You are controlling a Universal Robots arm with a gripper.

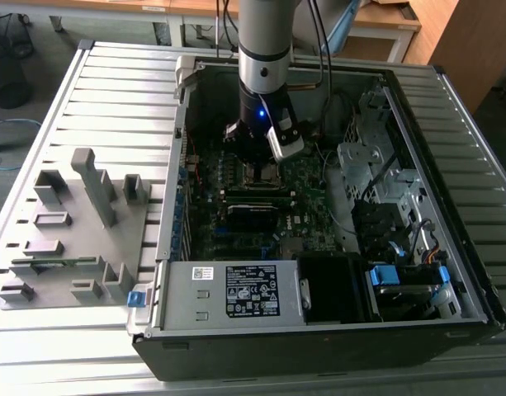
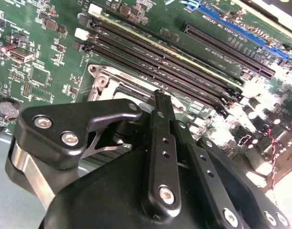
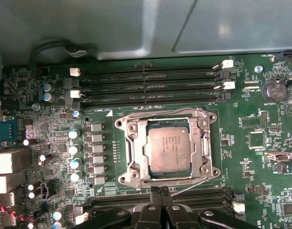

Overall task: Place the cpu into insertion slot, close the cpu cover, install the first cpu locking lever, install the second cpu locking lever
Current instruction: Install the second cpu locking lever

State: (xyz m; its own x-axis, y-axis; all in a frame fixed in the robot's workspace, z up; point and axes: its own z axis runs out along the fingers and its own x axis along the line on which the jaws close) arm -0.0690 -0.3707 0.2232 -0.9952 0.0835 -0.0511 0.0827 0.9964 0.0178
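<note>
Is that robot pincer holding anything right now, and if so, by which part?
Nothing is held. The pincer is shut and empty beside the socket; the cpu already lies in it under the cpu cover.

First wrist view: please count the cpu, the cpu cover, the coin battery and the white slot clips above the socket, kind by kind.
cpu: 1
cpu cover: 1
coin battery: 1
white slot clips: 4
Total: 7
</note>
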